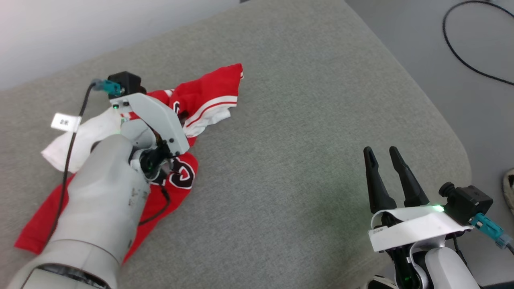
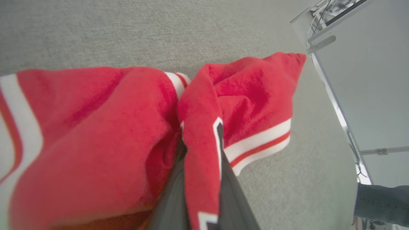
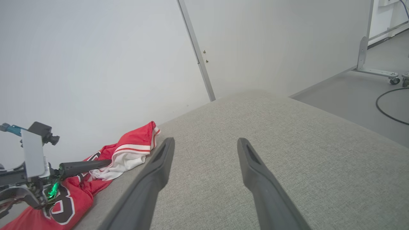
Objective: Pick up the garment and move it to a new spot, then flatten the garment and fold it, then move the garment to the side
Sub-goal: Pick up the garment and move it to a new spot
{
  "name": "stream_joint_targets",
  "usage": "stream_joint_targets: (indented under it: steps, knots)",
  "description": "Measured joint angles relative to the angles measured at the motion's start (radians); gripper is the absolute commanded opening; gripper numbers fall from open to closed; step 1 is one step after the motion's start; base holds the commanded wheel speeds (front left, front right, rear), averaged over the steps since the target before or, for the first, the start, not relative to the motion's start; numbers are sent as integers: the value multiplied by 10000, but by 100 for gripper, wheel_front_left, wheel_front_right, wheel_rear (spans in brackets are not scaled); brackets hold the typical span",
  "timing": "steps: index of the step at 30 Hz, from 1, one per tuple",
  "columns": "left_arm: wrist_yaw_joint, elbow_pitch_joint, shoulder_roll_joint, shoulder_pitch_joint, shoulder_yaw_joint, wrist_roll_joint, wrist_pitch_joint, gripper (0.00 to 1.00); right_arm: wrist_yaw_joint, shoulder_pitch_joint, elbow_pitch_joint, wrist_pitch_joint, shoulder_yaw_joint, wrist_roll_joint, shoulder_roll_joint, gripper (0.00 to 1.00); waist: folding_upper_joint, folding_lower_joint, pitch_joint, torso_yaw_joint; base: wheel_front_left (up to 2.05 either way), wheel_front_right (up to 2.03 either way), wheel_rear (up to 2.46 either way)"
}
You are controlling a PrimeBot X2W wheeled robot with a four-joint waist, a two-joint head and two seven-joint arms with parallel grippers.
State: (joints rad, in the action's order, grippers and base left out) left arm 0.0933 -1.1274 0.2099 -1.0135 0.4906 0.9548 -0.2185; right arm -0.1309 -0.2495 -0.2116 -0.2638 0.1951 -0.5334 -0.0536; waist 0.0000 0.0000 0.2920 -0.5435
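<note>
**A:** The garment (image 1: pixel 209 92), where was it?

**B:** It lay crumpled on the left part of the grey padded surface (image 1: pixel 301 100), close to the edge that ran along the white wall (image 3: pixel 96 64). It was red, with red-and-white striped trim, a white part (image 1: pixel 92 132) spread out to the left and a black, white-outlined figure (image 1: pixel 182 172) on a lower fold.

**A:** And the left gripper?

**B:** The left gripper (image 2: pixel 201 166) was down in the heap. In the left wrist view a ridge of red cloth (image 2: pixel 96 127) ran up between its two dark fingers (image 2: pixel 172 198), so they were clamped on the cloth. In the right wrist view those fingers showed as one dark bar (image 3: pixel 83 166) lying over the jersey (image 3: pixel 134 147).

**A:** The other one?

**B:** The right gripper (image 1: pixel 383 154) was well apart from the shirt, at the lower right, over bare grey fabric. Its fingers (image 3: pixel 255 172) stood spread with nothing between them. It was held clear of the surface.

**A:** Anything further out?

**B:** A white label (image 1: pixel 65 121) hung on the left arm's cable. Past the surface's right edge was grey floor (image 1: pixel 441 120), with a black cable (image 1: pixel 461 52) looping across it.
</note>
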Motion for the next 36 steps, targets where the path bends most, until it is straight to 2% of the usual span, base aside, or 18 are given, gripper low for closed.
stream_joint_targets:
  steps: [5, 8, 11, 12, 14, 15, 16, 20, 24, 27, 31, 36]
  knots:
    - [213, -525, 401, -340, 1047, -991, -353, 0, 0, 71, 65, 0, 104, -113, 8, 100, 0, 0, 252, -260, 0, 0, 0]
    - [314, -539, 537, -512, 2142, -2059, -426, 0, 0, 70, 67, 0, 228, -111, 8, 100, 0, -1, 288, -275, 0, 0, 0]
    - [360, -510, 476, -549, 2387, -2088, -431, 0, 0, -31, 77, 0, 272, -75, 10, 100, 0, -1, 288, -159, 0, 0, 0]
    - [362, -485, 441, -554, 2470, -2109, -360, 10, 0, -71, 96, 0, 255, -12, 12, 100, 0, -1, 285, -107, 0, 0, 0]
    - [378, -334, 359, -535, 2654, -2117, -247, 40, 0, -94, 98, 0, 207, 127, 10, 100, 0, 0, 266, 21, 0, 0, 0]
    - [376, -144, 326, -499, 2811, -2140, -130, 80, 0, -102, 94, 0, 192, 236, 12, 100, 0, 0, 249, 101, 0, 0, 0]
    - [376, 38, 282, -451, 2918, -2132, 21, 100, 0, -107, 81, 0, 159, 366, 13, 100, 0, 0, 227, 187, 0, 0, 0]
    - [376, 838, 136, -313, 3273, -1822, 765, 100, 0, -113, -31, 0, -40, 859, 12, 100, 0, 0, 84, 639, 0, 0, 0]
    - [376, 1967, 188, -347, 3772, -1584, 2029, 100, 0, -98, -176, 0, -127, 1323, 17, 100, 0, 0, -135, 1224, 0, 0, 0]
    - [378, 2556, 251, -204, 3731, -1085, 2911, 100, 0, -40, -316, 0, -81, 1586, -10, 100, 0, 0, -333, 1715, 0, 0, 0]
    - [376, 3354, 508, 651, 3607, -201, 3862, 100, -2, 123, -468, 0, -119, 1676, -180, 100, 0, 0, -621, 2407, 0, 0, 0]
    - [376, 3693, 1097, 2344, 3505, 322, 4592, 100, -2, 414, -633, 0, -420, 1778, -546, 100, 0, 0, -989, 3282, 0, 0, 0]
